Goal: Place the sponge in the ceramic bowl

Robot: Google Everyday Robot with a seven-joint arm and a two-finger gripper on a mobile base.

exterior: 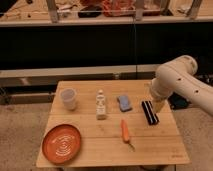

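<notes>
blue foam sponge point(124, 103) near the middle of the bench point(150, 146) looks light and squashy, best pinched across its narrow width by the released end effector point(157, 105) hanging at the right edge.

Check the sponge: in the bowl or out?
Out. The sponge lies on the table beside the bottle; the bowl, front left, is empty. The gripper hangs open over the table's right edge.

The sponge point(124, 102) is blue. The ceramic bowl point(50, 137), near left, is orange-red with white concentric rings. The cup point(68, 98) is translucent whitish, the bottle point(101, 105) cream, the carrot point(125, 131) orange, and the ribbed block point(149, 112) black, all on a light wood table point(150, 145). The gripper point(157, 105) is pale yellowish under a white arm point(182, 82) and hangs at the right, just beside the black block.
</notes>
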